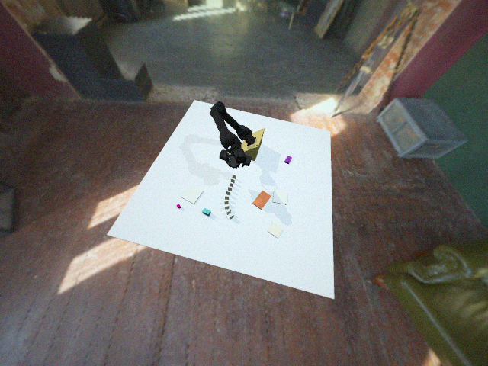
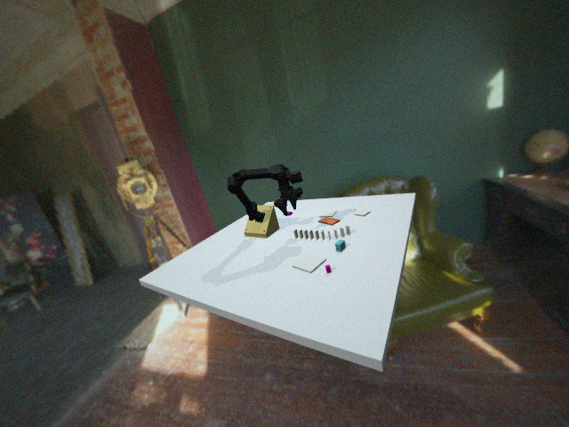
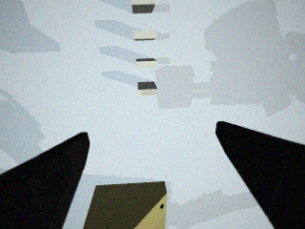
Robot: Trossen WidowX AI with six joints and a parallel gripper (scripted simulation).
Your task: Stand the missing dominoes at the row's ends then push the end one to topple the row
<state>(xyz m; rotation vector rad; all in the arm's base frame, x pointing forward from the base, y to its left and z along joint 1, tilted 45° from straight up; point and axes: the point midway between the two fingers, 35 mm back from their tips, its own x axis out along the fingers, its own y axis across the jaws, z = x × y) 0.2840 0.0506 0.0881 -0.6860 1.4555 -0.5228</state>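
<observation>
Worktop (image 1: 236, 255): white square slab; the arm's tan wedge base (image 1: 252, 143) sits near the far edge in the top view.

Counts:
- Dominoes: one row (image 1: 229, 195) of about ten, all upright. They are too small in the wide views for a firm count. The wrist view shows four, the nearest (image 3: 147, 87) ahead of the fingers and apart from them. The row starts just in front of the base and runs through the middle of the worktop toward the near edge, bending slightly at its near end.
- Small blocks: three. Purple block (image 1: 287, 158) lies toward the right edge, level with the base. Teal block (image 1: 206, 211) lies left of the row's near end. Tiny magenta block (image 1: 178, 206) lies further left, toward the left edge.
- Flat tiles: four. One orange tile (image 1: 261, 199) lies just right of the row. Three are pale: one (image 1: 191, 194) left of the row, one (image 1: 280, 197) just beside the orange tile on its right, and one (image 1: 275, 229) nearer the near edge.

Gripper (image 1: 235, 157): raised above the worktop between the base and the row's base-side end, pointing down. The fingers are spread wide with nothing between them, only bare worktop.

Obstacles: the teal block is the nearest thing to the row. The teal block is near the row's near end but apart from it. No block or tile touches a domino.
</observation>
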